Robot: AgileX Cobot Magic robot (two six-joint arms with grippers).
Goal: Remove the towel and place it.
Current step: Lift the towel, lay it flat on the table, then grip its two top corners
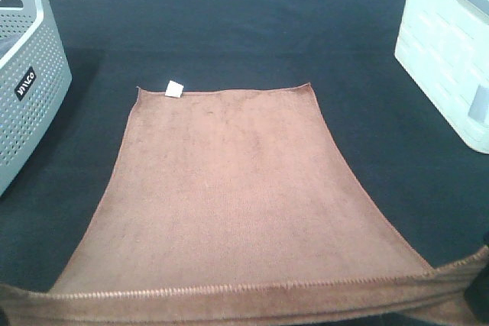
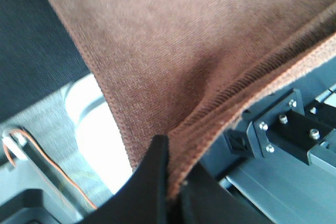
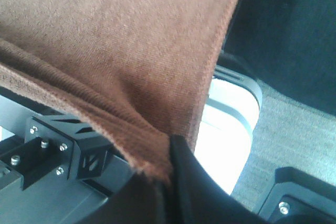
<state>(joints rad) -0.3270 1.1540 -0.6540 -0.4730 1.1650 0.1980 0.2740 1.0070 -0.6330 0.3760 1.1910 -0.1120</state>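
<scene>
The left pincer (image 2: 169, 184) is clenched on a near corner of the towel (image 2: 199, 40). Its dark fingers (image 2: 152, 182) are pressed together with the stitched hem folded between them. The right pincer (image 3: 167, 184) grasps the other near corner the same way. Cloth covers its tips, so the bite there looks tight rather than being plainly seen. From each pincer the brown cloth runs up and away, drawn along the hem that joins the two corners.

Little of either pincer shows in the high view. The hem between them sits raised along the near edge. From it the towel (image 1: 229, 188) slopes away onto the black desk (image 1: 229, 20), where its far part lies flat. On the far edge, toward the left pincer's side, a small white tag (image 1: 174, 88) sticks out near the corner.

Farther out on the left pincer's side stands a grey perforated basket (image 1: 27, 82), apart from the towel. On the right pincer's side a white bin (image 1: 447, 51) stands, also clear of the cloth.
</scene>
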